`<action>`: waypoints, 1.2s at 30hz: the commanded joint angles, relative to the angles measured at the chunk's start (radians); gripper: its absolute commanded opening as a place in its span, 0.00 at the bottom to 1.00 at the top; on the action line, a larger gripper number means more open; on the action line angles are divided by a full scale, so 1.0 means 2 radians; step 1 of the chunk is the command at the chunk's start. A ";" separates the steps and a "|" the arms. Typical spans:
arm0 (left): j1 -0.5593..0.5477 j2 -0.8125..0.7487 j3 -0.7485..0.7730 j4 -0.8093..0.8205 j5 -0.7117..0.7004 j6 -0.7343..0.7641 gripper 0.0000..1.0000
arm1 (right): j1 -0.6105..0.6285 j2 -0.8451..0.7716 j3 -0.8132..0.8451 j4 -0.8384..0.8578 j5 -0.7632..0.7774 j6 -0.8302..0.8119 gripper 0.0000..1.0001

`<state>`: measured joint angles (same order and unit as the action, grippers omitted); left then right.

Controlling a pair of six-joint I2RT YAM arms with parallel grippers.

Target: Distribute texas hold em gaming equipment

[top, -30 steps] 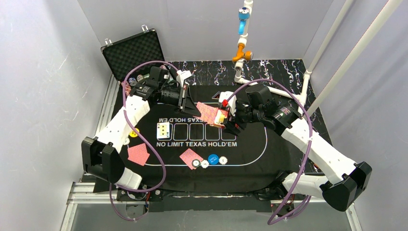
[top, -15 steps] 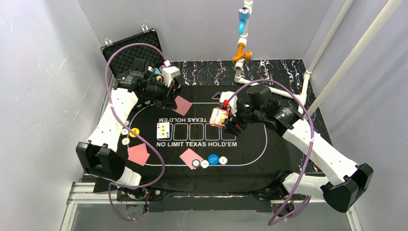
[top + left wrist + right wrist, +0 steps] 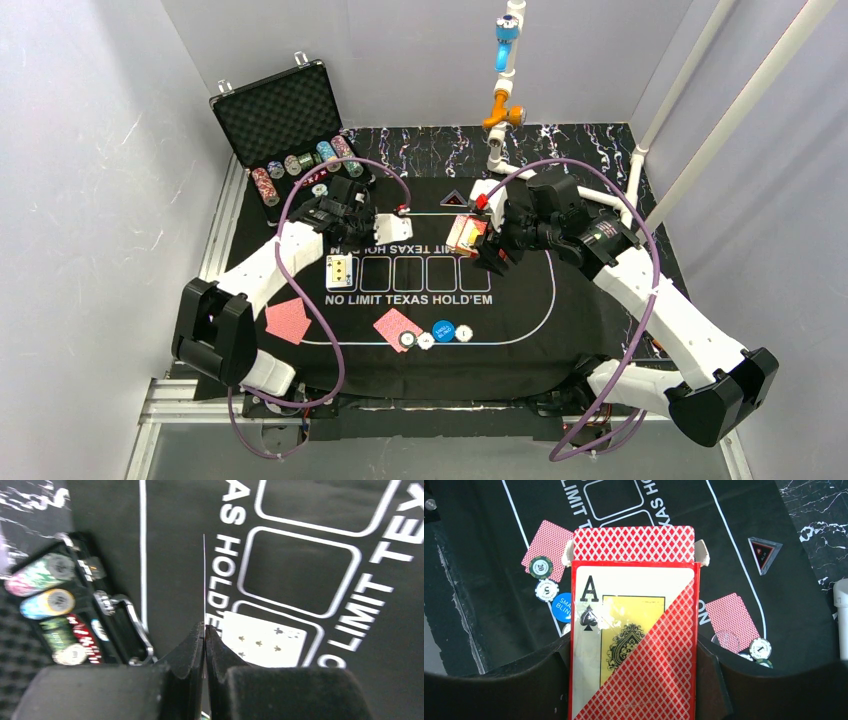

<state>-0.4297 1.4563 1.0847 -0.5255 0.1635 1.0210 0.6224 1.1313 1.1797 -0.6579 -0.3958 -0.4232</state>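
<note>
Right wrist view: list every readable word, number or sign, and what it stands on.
"A" with a spade: card box face.
"20": green-rimmed chip.
"5": left white chip.
"1": right white chip.
"SMA", "BLIN", cut off: blue button.
"XAS HO", cut off: mat.
Too small to read: triangular marker.

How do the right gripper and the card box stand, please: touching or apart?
Touching: the right wrist view shows the right gripper clamped against the card box.
</note>
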 commanded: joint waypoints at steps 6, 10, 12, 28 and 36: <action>-0.025 0.019 -0.056 0.145 -0.060 0.120 0.00 | -0.004 -0.011 0.011 0.008 -0.011 0.006 0.01; -0.035 0.029 -0.070 0.138 -0.062 0.120 0.00 | -0.006 -0.011 0.012 0.005 -0.010 0.005 0.01; -0.038 0.031 -0.076 0.127 -0.060 0.118 0.00 | -0.006 -0.011 0.014 0.003 -0.010 0.003 0.01; -0.048 0.041 -0.081 -0.011 -0.005 0.093 0.18 | -0.007 -0.008 0.011 0.008 -0.013 0.004 0.01; -0.053 0.047 -0.059 -0.057 0.017 0.052 0.54 | -0.007 -0.005 0.012 0.010 -0.015 0.005 0.01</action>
<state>-0.5304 1.5505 0.9276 -0.5423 0.1360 1.1790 0.6151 1.1313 1.1797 -0.6834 -0.3996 -0.4213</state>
